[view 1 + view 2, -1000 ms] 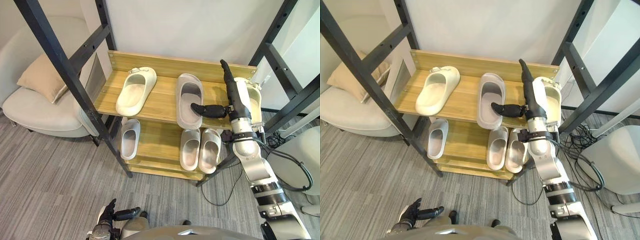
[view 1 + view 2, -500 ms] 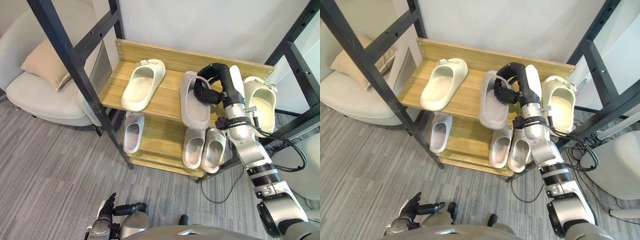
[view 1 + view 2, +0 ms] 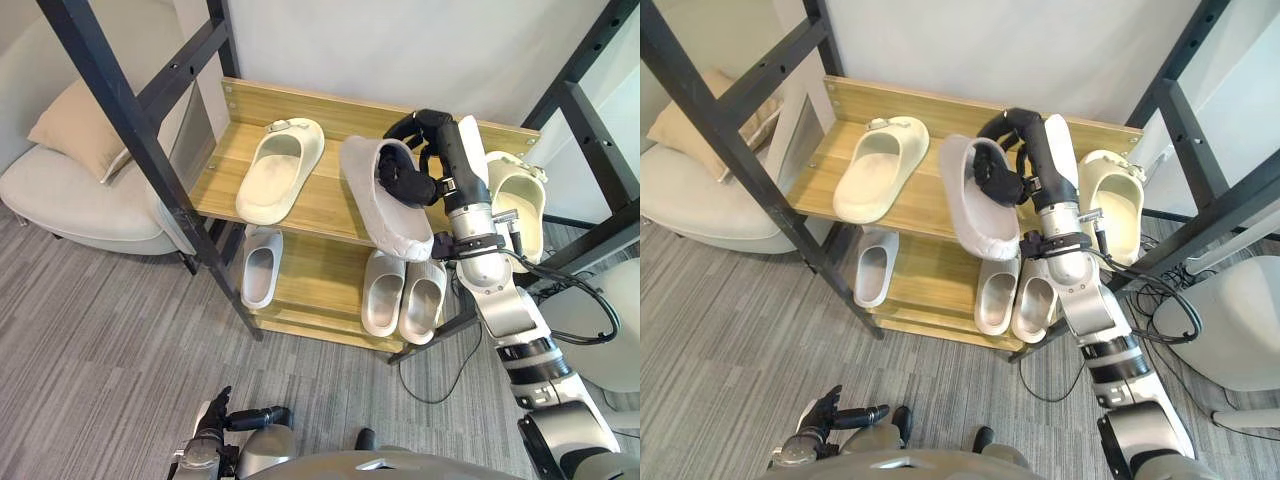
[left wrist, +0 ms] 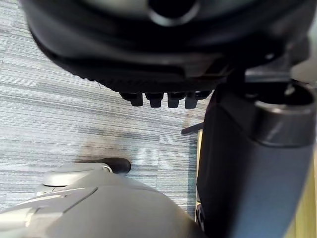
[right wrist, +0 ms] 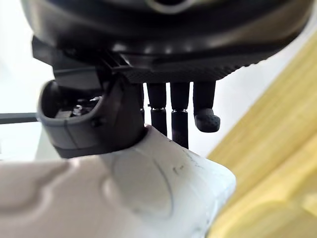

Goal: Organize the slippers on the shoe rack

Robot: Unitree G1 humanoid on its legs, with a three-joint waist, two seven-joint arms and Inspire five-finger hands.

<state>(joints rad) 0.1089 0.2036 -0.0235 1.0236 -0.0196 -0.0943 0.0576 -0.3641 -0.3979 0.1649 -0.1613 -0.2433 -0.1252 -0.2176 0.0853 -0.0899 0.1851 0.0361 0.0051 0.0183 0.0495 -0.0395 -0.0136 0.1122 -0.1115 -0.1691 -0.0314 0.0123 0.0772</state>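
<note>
My right hand (image 3: 408,178) is shut on a grey slipper (image 3: 388,215) and holds it tilted above the middle of the wooden upper shelf (image 3: 331,197), with its opening still up. Up close, the fingers (image 5: 178,121) curl over the slipper's edge (image 5: 124,198). One cream slipper (image 3: 281,170) lies on the shelf's left part. Another cream slipper (image 3: 516,196) sits at its right end. On the lower shelf rest a single pale slipper (image 3: 260,276) and a pair (image 3: 402,296). My left hand (image 3: 214,441) hangs low over the carpet, fingers relaxed.
Black slanted frame posts (image 3: 140,140) flank the rack on both sides. A beige armchair with a cushion (image 3: 70,130) stands to the left. A white rounded object (image 3: 612,335) sits on the floor at the right. Grey carpet lies in front of the rack.
My right hand, open with its thumb in the grey slipper a second ago, has curled round it and lifted it off the shelf, tilting it with its opening still up. The camera view shifted slightly.
</note>
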